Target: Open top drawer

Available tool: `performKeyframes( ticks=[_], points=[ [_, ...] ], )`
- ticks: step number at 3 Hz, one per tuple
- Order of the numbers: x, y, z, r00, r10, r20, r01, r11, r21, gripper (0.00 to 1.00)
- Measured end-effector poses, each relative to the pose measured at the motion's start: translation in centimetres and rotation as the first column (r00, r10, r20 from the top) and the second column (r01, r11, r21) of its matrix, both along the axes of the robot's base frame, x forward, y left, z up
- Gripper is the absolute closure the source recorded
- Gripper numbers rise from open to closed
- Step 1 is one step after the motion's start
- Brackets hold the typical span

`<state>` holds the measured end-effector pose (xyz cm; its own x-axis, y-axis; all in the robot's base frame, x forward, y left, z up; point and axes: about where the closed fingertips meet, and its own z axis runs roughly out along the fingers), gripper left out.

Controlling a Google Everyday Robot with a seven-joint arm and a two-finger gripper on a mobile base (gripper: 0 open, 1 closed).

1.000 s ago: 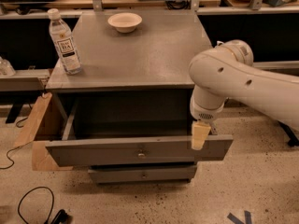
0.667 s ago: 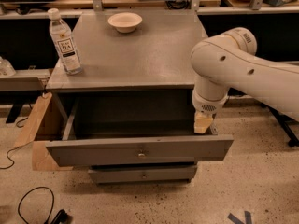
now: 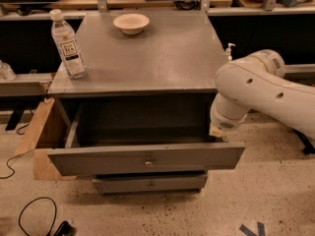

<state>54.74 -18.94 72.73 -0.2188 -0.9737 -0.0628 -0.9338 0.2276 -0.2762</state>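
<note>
In the camera view my gripper (image 3: 217, 130) is still at the right end of the top drawer (image 3: 98, 159) and now sits tucked under my wrist, just above that front's right corner. I cannot tell whether it is open or closed. The drawer stands pulled well out toward the near side, so I judge the opening done. On the grey cabinet top (image 3: 147, 63) a water bottle (image 3: 67, 45) stands at the left and a white bowl (image 3: 131, 22) at the far edge. Cardboard (image 3: 42, 132) lies left on the speckled floor, with a black cable (image 3: 34, 215) nearer.
</note>
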Motion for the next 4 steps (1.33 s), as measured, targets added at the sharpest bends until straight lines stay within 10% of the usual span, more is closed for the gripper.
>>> performKeyframes(
  ticks=[2, 4],
  points=[
    [3.1, -0.5, -5.2, 0.9968, 0.031, 0.074, -0.035, 0.997, 0.063, 1.0],
    [5.8, -0.4, -9.2, 0.9971, 0.065, 0.04, -0.069, 0.992, 0.109, 1.0]
  ],
)
